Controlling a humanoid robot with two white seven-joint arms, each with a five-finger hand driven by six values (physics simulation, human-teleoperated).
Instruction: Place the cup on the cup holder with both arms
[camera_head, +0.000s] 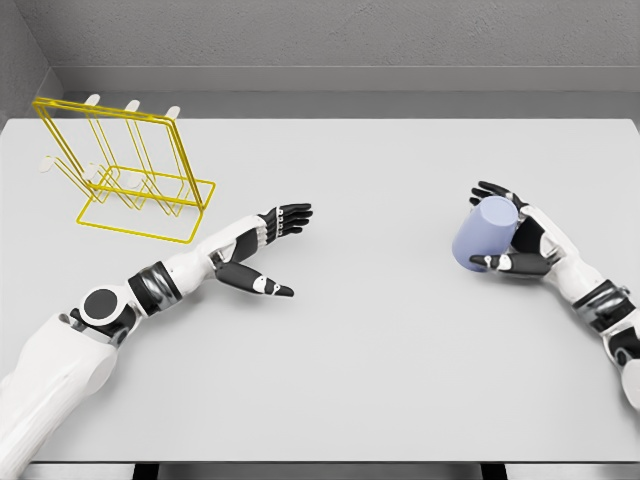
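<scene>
Two hands, right fingers (497, 263) wrapping lilac cup (484, 232), left fingers (288, 218) spread empty, yellow rack (125, 172) far left

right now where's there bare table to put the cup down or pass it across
The widest bare stretch of table lies between the open left hand and the right hand, which grips the cup; the far right corner is also bare. The far left corner is crowded by the yellow cup holder.
</scene>
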